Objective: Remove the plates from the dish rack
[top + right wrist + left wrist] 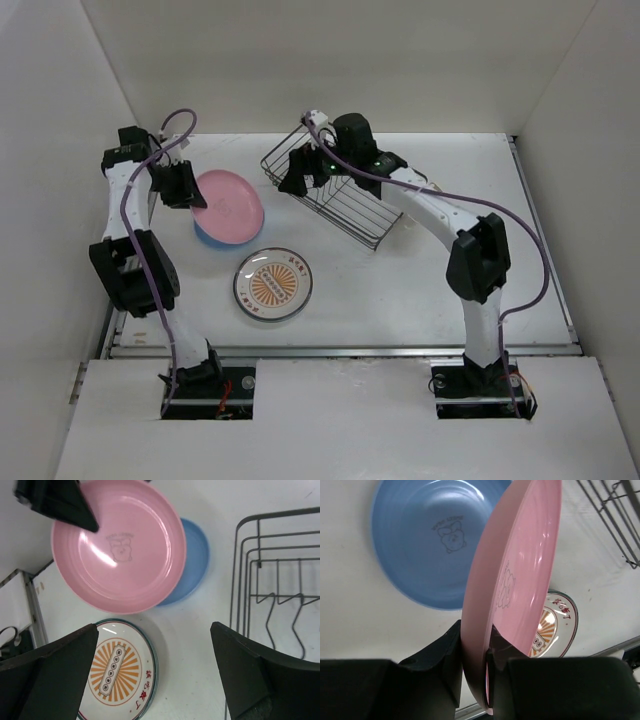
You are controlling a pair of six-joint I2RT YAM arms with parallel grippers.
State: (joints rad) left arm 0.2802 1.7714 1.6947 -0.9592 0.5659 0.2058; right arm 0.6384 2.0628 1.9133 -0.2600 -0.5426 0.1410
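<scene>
My left gripper [190, 196] is shut on the rim of the pink plate [232, 207], holding it tilted just above the blue plate [206, 238] on the table; the wrist view shows the pink plate [520, 575] pinched between the fingers [445, 660] over the blue plate [422, 540]. The orange-sunburst plate [273, 283] lies on the table in front. The black wire dish rack [335, 190] holds no plates that I can see. My right gripper [300, 176] is open and empty at the rack's left end; its view shows the pink plate [117, 545], blue plate [195, 555], sunburst plate [117, 670] and rack [272, 590].
White walls enclose the table on three sides. A metal rail [340, 350] runs along the near edge. The right arm's cable [520, 230] loops over the right side of the table.
</scene>
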